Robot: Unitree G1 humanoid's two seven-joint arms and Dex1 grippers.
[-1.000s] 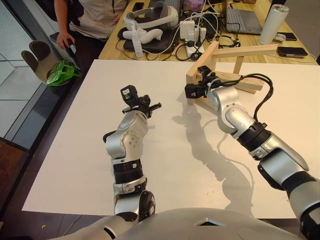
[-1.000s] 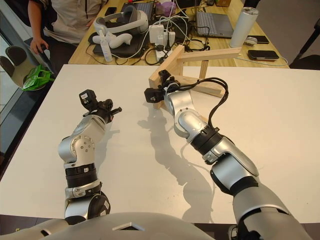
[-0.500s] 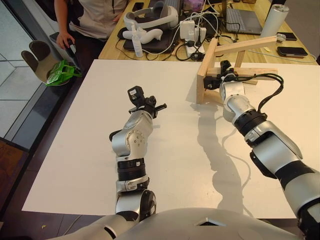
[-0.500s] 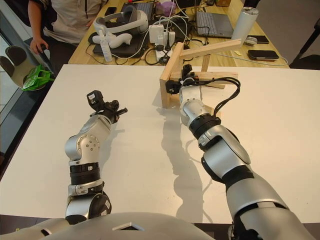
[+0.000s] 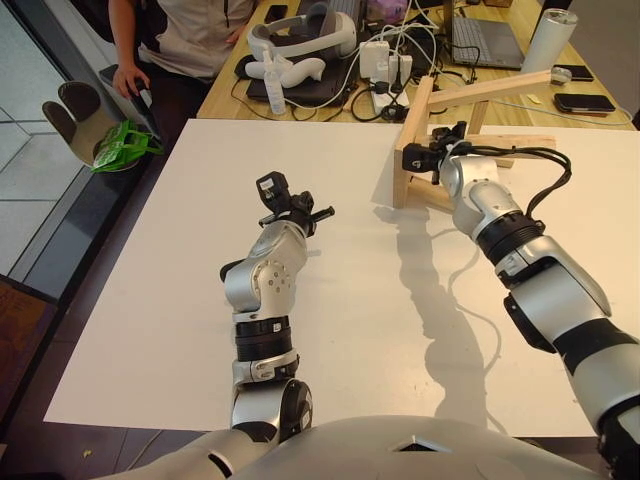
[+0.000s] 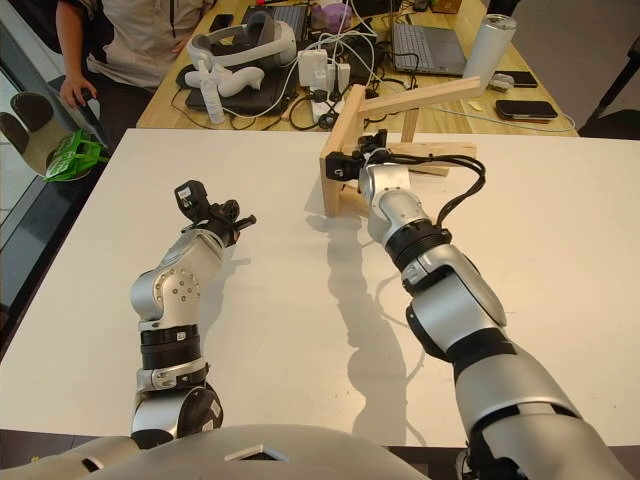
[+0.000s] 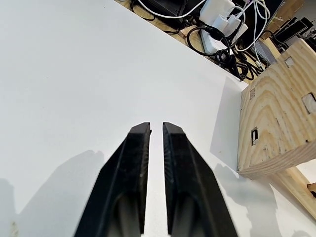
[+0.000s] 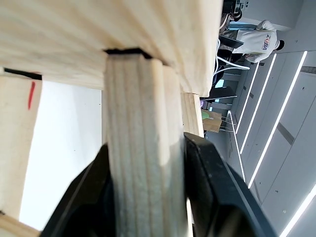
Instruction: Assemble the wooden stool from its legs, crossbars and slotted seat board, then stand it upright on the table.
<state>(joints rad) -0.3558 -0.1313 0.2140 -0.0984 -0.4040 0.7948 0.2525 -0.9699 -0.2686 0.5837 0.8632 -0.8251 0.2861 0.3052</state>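
The wooden stool lies on its side at the back of the white table, its slotted seat board standing on edge and its legs pointing right. My right gripper is shut on a leg right beside the seat board. In the right wrist view the black fingers clamp that leg where it enters the board's slot. My left gripper hovers over the table's middle left, shut with nothing in it. The left wrist view shows its fingers pointing at bare table, the seat board off to the right.
Behind the table's far edge stands a wooden desk crowded with a headset, cables and a power strip, a laptop, a white tumbler and a phone. A green bag hangs off the left side.
My right arm has swung the stool back to the right, its seat board still standing on edge. The left arm shifted slightly to the right.
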